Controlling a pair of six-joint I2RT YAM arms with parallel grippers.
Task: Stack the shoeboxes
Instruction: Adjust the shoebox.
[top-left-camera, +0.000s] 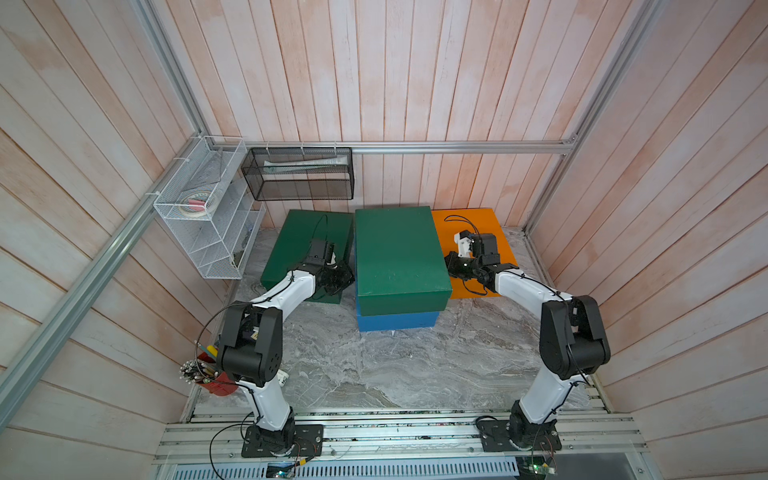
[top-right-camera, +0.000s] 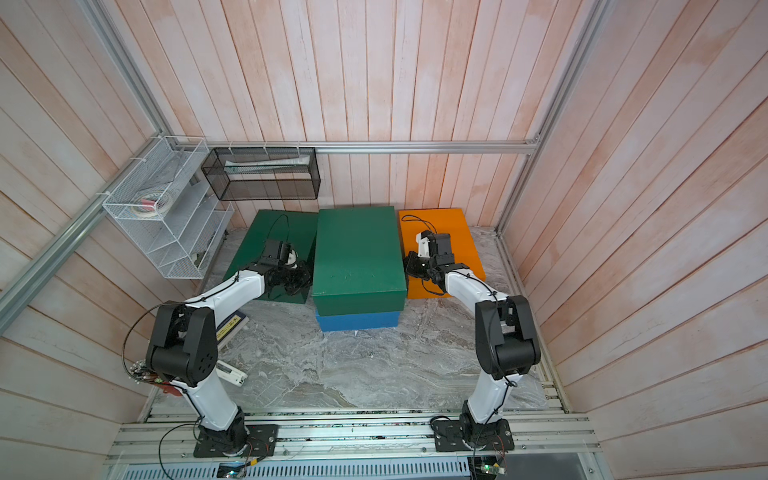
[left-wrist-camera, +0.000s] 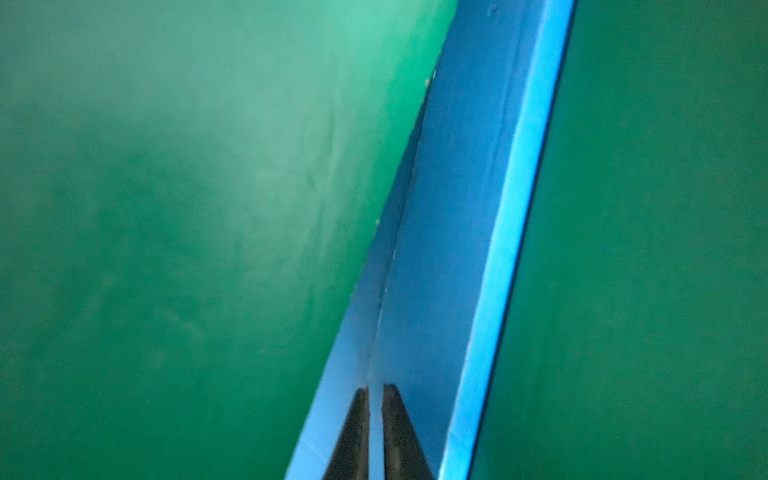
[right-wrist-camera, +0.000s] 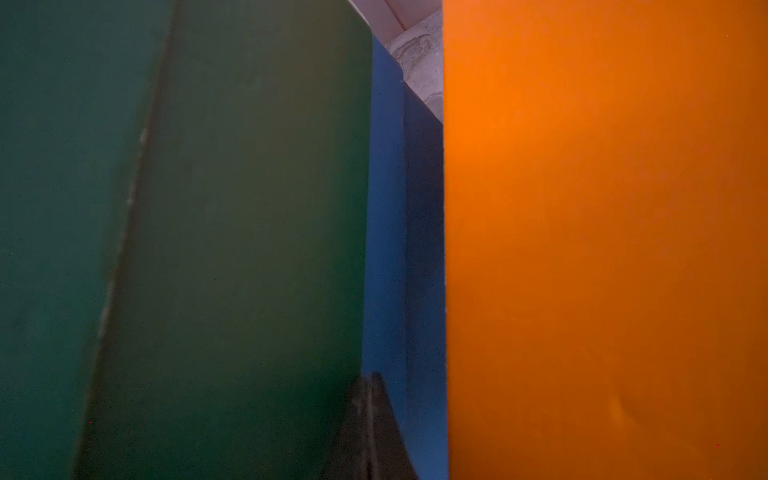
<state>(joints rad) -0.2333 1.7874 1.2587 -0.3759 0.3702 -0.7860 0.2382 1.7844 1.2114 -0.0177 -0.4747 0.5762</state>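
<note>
From the left I see a lone green shoebox (top-left-camera: 299, 245), then my left gripper (left-wrist-camera: 375, 388) pinched closed, empty, beside the blue shoebox (top-left-camera: 395, 321), which carries the second green shoebox (top-left-camera: 399, 257); my right gripper (right-wrist-camera: 368, 378), closed too, sits between that stack and the orange shoebox (top-left-camera: 498, 224).

The stacked green shoebox (top-left-camera: 401, 253) is plain, matte dark green. The blue shoebox (top-left-camera: 397, 321) is uniform mid blue. The second green shoebox (top-left-camera: 303, 241) has the same dark green, and the orange shoebox (top-left-camera: 494, 224) is plain bright orange. The tabletop (top-left-camera: 415, 365) is grey-and-white marbled with fine veining. The wall panels (top-left-camera: 395, 75) are pale pink planks with whitish patches. The wire rack (top-left-camera: 208, 232) is white; the mesh basket (top-left-camera: 299, 183) is black. The left arm (top-left-camera: 286, 289) and right arm (top-left-camera: 523, 286) have white links and black joints. The book (top-right-camera: 232, 326) is dark navy with a yellow label.
</note>
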